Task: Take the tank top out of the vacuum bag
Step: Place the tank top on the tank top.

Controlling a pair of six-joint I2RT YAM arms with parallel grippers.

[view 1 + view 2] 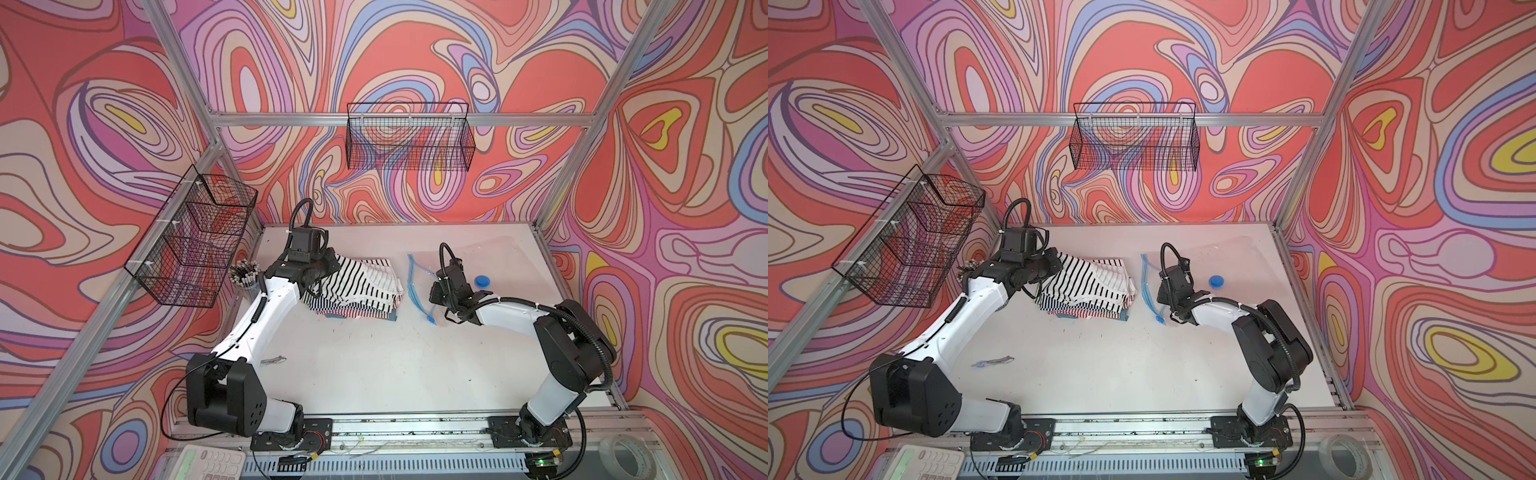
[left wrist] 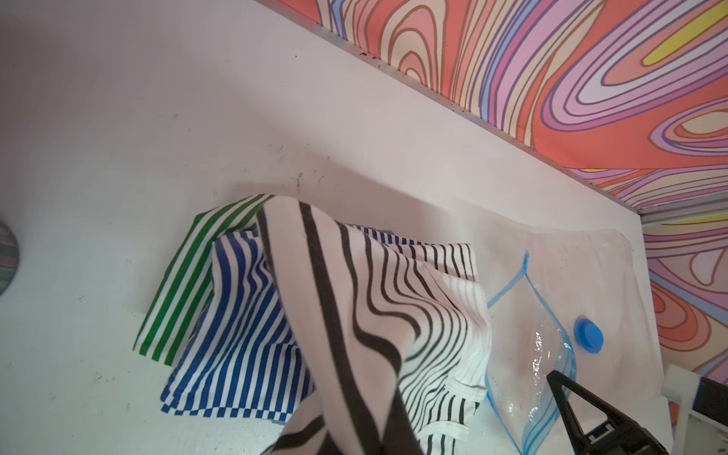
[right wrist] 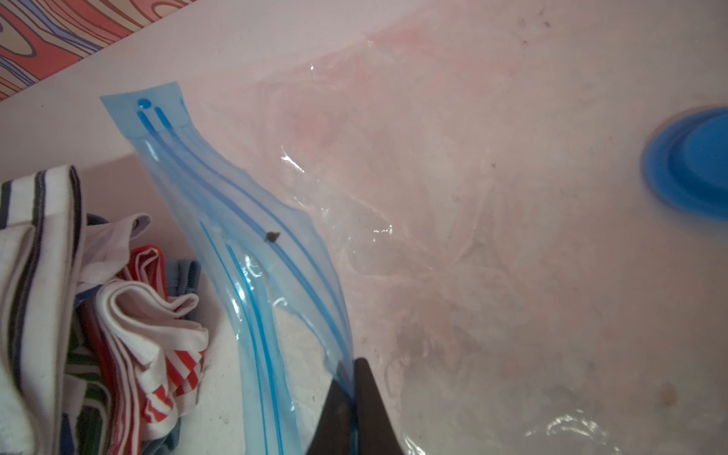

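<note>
Two arms reach away from the rail at the near edge, where a tape roll point(image 1: 627, 457) and a keypad point(image 1: 208, 461) sit by their bases. Past a bare stretch of white desk point(image 1: 395, 374), the right claw point(image 3: 351, 374) is pinched together on the light-blue zip strip point(image 3: 244, 220) of the vacuum bag point(image 1: 503, 257), and the mouth gapes. A blue slider point(image 1: 431, 319) sits at the strip's near end. The clear bag lies on the right half of the desk, its round blue valve cap point(image 1: 482, 281) facing up beside the right wrist.

To its left, outside the bag, the left claw point(image 1: 332, 262) is clamped on the black-and-white striped tank top point(image 2: 346, 295); cloth hides its fingers in the left wrist view. The top drapes from the grip over a pile of striped garments point(image 1: 353, 313), a blue-striped piece point(image 2: 244, 315) and a green-striped piece point(image 2: 185, 283) among them. A cup of pens point(image 1: 245, 274) stands left of that arm. A divided wire basket point(image 1: 195, 237) hangs on the left wall and a long wire basket point(image 1: 409, 137) on the far wall.
</note>
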